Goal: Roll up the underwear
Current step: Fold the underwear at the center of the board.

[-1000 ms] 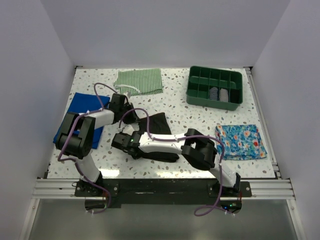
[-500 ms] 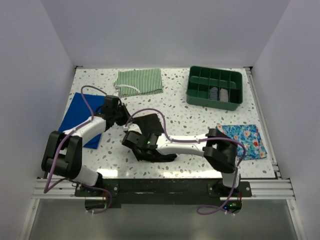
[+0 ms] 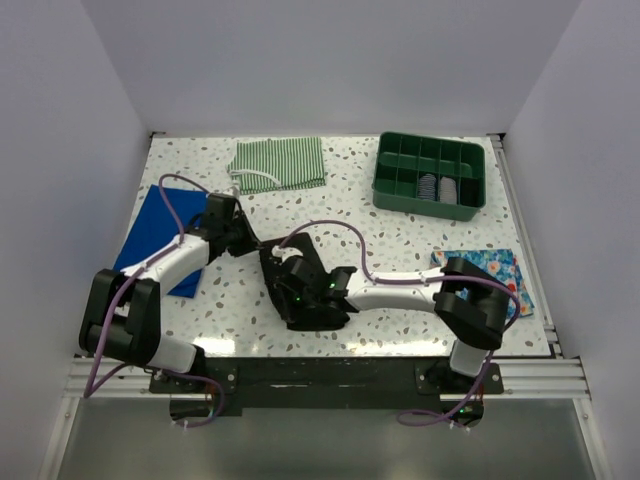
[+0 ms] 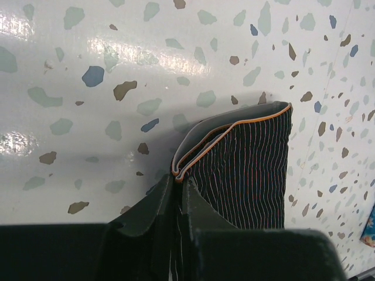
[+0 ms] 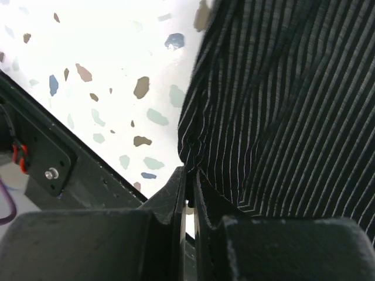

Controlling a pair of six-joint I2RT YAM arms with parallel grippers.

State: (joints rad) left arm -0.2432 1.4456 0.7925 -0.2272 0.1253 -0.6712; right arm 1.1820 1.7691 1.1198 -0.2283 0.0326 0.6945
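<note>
The underwear (image 4: 246,164), black with fine stripes, lies folded into a narrow strip near the front middle of the speckled worktop (image 3: 400,235). The left gripper (image 4: 179,186) is clamped on its banded end, and the right gripper (image 5: 190,174) is clamped on the opposite edge. No coil shows, so I judge the rolling itself has not yet begun.

underwear (image 4: 246,164): soft woven cloth, matt, dark w/ fine pinstripes; waistband edge smoother, grey w/ orange piping. table (image 4: 88,47): glossy, smooth, speckled terrazzo look, glare spots. left gripper (image 4: 179,186) & right gripper (image 5: 190,175): dark matt plastic. tray (image 3: 425,208): green plastic, slight sheen. striped cloth (image 3: 280,163), blue cloth (image 3: 140,235), floral cloth (image 3: 508,262): matt fabric. front rail (image 3: 540,375): bare metal
</note>
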